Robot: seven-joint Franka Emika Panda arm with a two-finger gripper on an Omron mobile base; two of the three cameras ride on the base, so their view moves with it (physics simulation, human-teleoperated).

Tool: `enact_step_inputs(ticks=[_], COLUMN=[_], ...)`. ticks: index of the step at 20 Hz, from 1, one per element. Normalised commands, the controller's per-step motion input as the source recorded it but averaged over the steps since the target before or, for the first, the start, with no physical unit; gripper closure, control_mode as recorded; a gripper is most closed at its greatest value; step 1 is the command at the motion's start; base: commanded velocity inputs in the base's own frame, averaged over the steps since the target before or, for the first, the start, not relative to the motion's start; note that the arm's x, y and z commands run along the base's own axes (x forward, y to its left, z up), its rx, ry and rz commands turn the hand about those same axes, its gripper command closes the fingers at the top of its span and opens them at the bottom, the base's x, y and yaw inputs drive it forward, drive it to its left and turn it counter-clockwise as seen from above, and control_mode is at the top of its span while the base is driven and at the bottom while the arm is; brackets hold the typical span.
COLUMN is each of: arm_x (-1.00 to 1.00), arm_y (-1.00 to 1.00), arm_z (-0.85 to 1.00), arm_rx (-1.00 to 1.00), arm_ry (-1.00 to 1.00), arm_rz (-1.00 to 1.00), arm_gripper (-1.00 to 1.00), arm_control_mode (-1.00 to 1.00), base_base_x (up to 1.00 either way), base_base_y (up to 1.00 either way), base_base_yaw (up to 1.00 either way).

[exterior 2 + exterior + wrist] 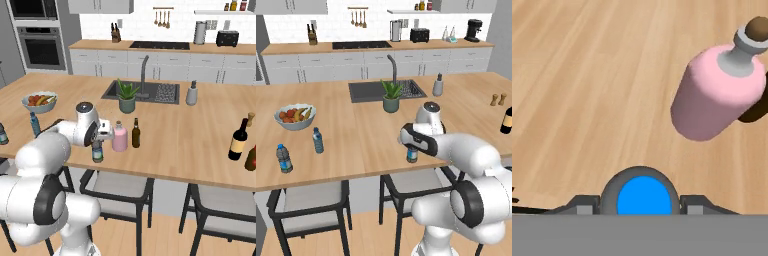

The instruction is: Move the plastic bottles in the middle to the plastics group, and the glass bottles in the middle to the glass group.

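Observation:
My gripper [97, 145] is shut on the cap end of a small clear plastic bottle with a blue label [97, 152], which stands upright near the island's front edge. In the hand view its blue cap [643, 195] sits between my fingertips. Just right of it stand the squat pink glass bottle [119, 136] and the slim amber bottle [135, 133]. The pink bottle [717, 95] lies at the hand view's upper right. The plastics group, two like water bottles [317, 140] [284, 158], stands at the left. The dark wine bottle [238, 140] of the glass group stands far right.
A fruit bowl [295, 117] sits behind the left bottles. A potted plant [391, 97] stands in front of the sink [363, 91], with a grey soap dispenser [438, 86] beside it. Two pepper mills [497, 99] stand at the right. Stools [311, 200] stand under the front edge.

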Motion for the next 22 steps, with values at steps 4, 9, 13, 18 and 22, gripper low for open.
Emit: enact_step_inputs(ticks=[4, 9, 13, 18, 22], arm_x=[-0.03, 0.03, 0.47, 0.58, 0.24], arm_y=[1.0, 1.0, 1.0, 0.9, 0.61], arm_z=[0.44, 0.2, 0.0, 0.0, 0.0], arm_rx=[0.0, 0.0, -0.01, -0.02, 0.0], arm_ry=[0.04, 0.08, 0.06, -0.01, -0.05], arm_rz=[0.28, 0.3, 0.19, 0.02, 0.0], arm_gripper=[1.0, 1.0, 1.0, 1.0, 1.0], arm_control_mode=[-1.0, -1.0, -1.0, -1.0, -1.0], base_base_x=[0.0, 0.0, 0.0, 0.0, 0.0], base_base_y=[0.0, 0.0, 0.0, 0.0, 0.0], base_base_yaw=[0.0, 0.0, 0.0, 0.0, 0.0])
